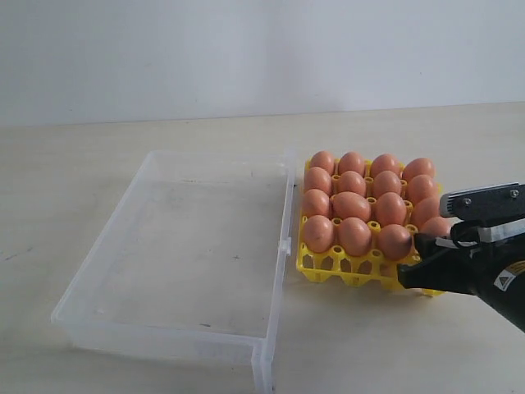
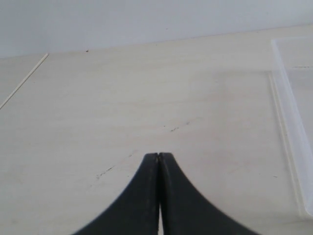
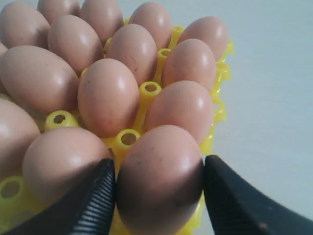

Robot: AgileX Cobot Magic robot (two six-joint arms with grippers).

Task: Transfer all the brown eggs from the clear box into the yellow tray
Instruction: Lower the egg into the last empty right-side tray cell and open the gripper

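The right gripper (image 3: 159, 169) is part open around the corner egg (image 3: 159, 196). Its ribbed pads (image 3: 100, 196) stand just off the egg's two flanks, and the jaws stand a little wider than the shell. On the gripper's black body is a small sticker (image 1: 504, 279) with a warning triangle (any print on it is too small to read). The corner egg sits down in the yellow tray (image 1: 344, 271), in the corner cup nearest the gripper, on the tray's side away from the clear box (image 1: 189, 238). The other brown eggs (image 1: 353, 205) fill the tray's remaining cups, rank behind rank beyond the corner one. The clear box lies just beside the tray, its long wall and latch tab turned toward it. Both rest on the pale table (image 1: 369, 345). The left gripper (image 2: 159, 154) hangs over bare table, beyond the clear box from the tray, with its fingertips pressed together.
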